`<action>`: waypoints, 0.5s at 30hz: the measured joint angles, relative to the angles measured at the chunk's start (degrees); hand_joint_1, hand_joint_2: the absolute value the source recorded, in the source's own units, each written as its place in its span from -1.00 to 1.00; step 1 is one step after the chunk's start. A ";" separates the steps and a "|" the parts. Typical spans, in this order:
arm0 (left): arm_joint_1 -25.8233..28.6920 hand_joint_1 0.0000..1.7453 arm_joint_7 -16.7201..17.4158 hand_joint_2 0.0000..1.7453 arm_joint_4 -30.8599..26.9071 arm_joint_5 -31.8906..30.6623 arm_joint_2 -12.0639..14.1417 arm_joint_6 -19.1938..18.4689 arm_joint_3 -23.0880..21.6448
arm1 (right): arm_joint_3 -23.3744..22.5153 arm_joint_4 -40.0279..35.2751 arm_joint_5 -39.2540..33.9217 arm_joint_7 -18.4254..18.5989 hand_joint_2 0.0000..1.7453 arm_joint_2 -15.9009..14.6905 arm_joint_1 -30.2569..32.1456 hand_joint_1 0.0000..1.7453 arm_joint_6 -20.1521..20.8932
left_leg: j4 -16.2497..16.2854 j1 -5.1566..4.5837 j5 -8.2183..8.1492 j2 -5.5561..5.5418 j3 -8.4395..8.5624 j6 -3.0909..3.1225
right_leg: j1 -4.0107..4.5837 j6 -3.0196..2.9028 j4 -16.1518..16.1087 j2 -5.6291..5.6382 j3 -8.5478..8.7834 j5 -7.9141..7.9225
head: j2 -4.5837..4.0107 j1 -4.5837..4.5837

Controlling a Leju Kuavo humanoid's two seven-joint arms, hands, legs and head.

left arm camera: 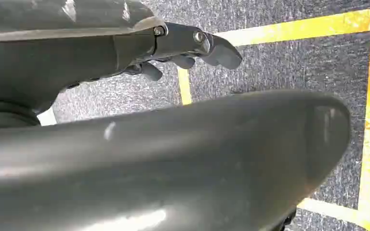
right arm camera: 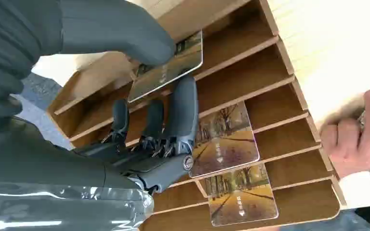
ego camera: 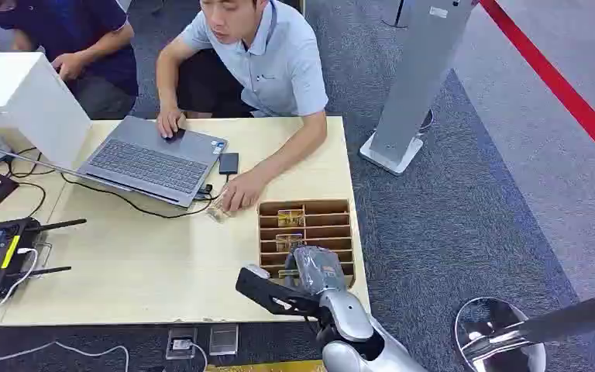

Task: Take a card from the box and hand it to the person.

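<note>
Head view: your right hand [ego camera: 304, 273] sits over the near end of the slotted box [ego camera: 307, 232] at the table's right edge; the person's hand [ego camera: 240, 191] rests just beside the box.

Left wrist view: left hand [left arm camera: 192, 50] hangs over the floor, fingers open, holding nothing.

Right wrist view: thumb and fingers [right arm camera: 183, 108] pinch a card [right arm camera: 166, 70] in a near slot. Looks thin, light, stiff, glossy, likely slippery; keep hold across its flat faces near the edge.
</note>
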 joint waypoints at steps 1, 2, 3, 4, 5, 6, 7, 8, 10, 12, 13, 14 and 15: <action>0.00 -1.00 0.00 -1.00 0.00 0.00 0.00 0.00 -0.02 | 0.00 0.02 0.02 0.00 1.00 0.00 0.00 0.06 0.00 | 0.00 0.00 0.00 0.00 0.00 0.00 | 0.00 0.00 0.00 0.00 0.00 0.00 | 0.00 0.00; 0.00 -1.00 -0.02 -1.00 0.00 0.00 0.00 -0.02 -0.04 | 0.00 0.04 0.02 0.00 1.00 0.00 0.00 0.08 0.00 | 0.00 0.00 0.00 0.00 0.00 0.00 | 0.00 -0.01 0.00 0.00 0.00 -0.01 | 0.00 0.00; 0.00 -1.00 -0.02 -1.00 0.00 0.00 0.00 -0.02 -0.04 | 0.00 0.04 0.02 0.00 1.00 0.00 0.00 0.08 0.00 | 0.00 0.00 0.00 0.00 0.00 0.00 | 0.00 -0.01 0.00 0.00 0.00 -0.01 | 0.00 0.00; 0.00 -1.00 -0.04 -1.00 0.00 0.00 0.00 -0.04 -0.04 | 0.00 0.04 0.02 0.00 1.00 0.00 0.01 0.08 -0.02 | 0.00 0.00 0.00 0.00 0.01 0.00 | 0.00 -0.01 0.00 0.00 0.00 -0.01 | 0.00 0.00; 0.00 -1.00 -0.07 -1.00 0.00 -0.02 0.00 -0.04 -0.04 | 0.00 0.04 0.02 0.00 1.00 0.00 0.02 0.08 -0.02 | 0.00 0.00 0.00 0.00 0.01 0.00 | 0.00 -0.01 0.00 0.00 0.00 -0.01 | 0.00 0.00; 0.00 -1.00 -0.09 -1.00 0.00 -0.02 0.00 -0.04 -0.04 | 0.00 0.07 0.02 0.00 1.00 0.00 0.02 0.08 -0.02 | 0.00 0.00 0.00 0.00 0.01 0.00 | 0.00 -0.01 0.00 0.00 0.00 0.00 | 0.00 0.00; 0.00 -1.00 -0.11 -1.00 0.00 0.00 0.00 -0.04 -0.06 | 0.00 0.07 0.02 0.00 1.00 0.00 0.02 0.08 -0.04 | 0.00 0.00 0.00 0.00 0.01 0.00 | 0.00 -0.01 0.00 0.00 0.01 0.00 | 0.00 0.00; 0.00 -1.00 -0.11 -1.00 0.00 0.00 0.00 -0.04 -0.07 | -0.02 0.07 0.02 0.00 1.00 0.00 0.03 0.16 -0.05 | 0.00 0.00 0.00 0.00 0.02 0.00 | 0.00 -0.01 0.00 0.00 0.01 0.00 | 0.00 0.00; 0.00 -1.00 -0.11 -1.00 0.00 -0.02 0.00 -0.04 -0.13 | -0.04 0.11 0.02 0.00 1.00 0.00 0.02 0.22 -0.07 | 0.00 0.00 0.00 0.00 0.02 0.00 | 0.00 -0.01 0.00 0.00 0.01 0.00 | 0.00 0.00; 0.00 -1.00 -0.11 -1.00 0.00 0.00 0.00 -0.04 -0.22 | -0.11 0.17 0.02 0.00 1.00 0.00 0.02 0.48 -0.09 | 0.00 0.00 0.00 0.00 0.02 0.00 | 0.00 -0.01 0.00 0.00 0.01 0.00 | 0.00 0.00; 0.00 -1.00 -0.13 -1.00 0.00 0.00 0.00 -0.04 -0.24 | -0.13 0.22 0.02 0.00 1.00 0.00 0.01 0.48 -0.11 | 0.00 0.00 0.00 0.00 0.01 0.00 | 0.00 -0.01 0.00 0.00 0.01 0.00 | 0.00 0.00; 0.00 -1.00 -0.20 -1.00 0.00 0.04 0.00 -0.04 -0.24 | -0.17 0.24 0.00 0.00 1.00 0.00 0.01 0.48 -0.11 | 0.00 0.00 0.00 0.00 0.01 0.00 | 0.00 -0.01 0.00 0.00 0.01 0.00 | 0.00 -0.02; 0.00 -1.00 -0.28 -1.00 0.00 0.13 0.00 -0.04 -0.24 | -0.20 0.24 0.00 0.00 1.00 0.00 0.01 0.48 -0.18 | 0.00 0.00 0.00 0.00 0.01 0.00 | 0.00 -0.01 0.00 0.00 0.01 0.00 | 0.00 0.00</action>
